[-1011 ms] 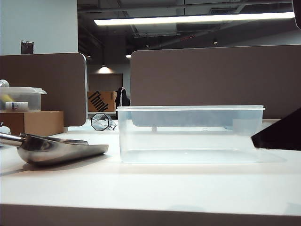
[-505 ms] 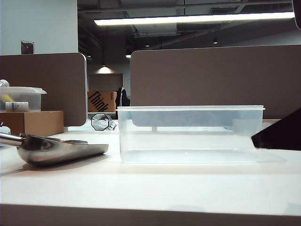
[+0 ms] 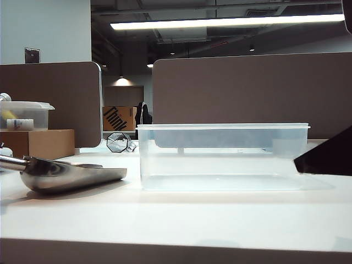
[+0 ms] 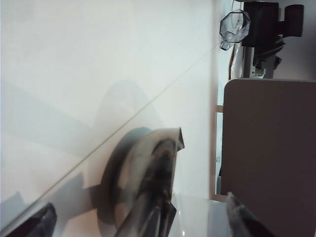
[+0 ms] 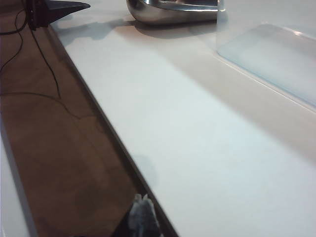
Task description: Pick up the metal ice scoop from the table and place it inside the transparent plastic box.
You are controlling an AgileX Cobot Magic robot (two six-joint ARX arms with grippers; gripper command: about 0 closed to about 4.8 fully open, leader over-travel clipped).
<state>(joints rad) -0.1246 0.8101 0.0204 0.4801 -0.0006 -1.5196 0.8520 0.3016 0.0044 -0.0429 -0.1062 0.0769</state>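
White flat tabletop (image 3: 181,220): shiny steel ice scoop (image 3: 71,175) lies left of the clear rectangular plastic box (image 3: 223,157). Left gripper (image 4: 140,219) spread wide over the scoop — straddle the handle. Right gripper (image 5: 143,217) idle at the table edge, fingertips pressed together.

"Think" on the far cardboard box (image 3: 118,118)

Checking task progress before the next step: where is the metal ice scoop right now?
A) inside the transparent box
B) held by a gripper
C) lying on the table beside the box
C: the metal ice scoop lies on the table left of the transparent plastic box, untouched.
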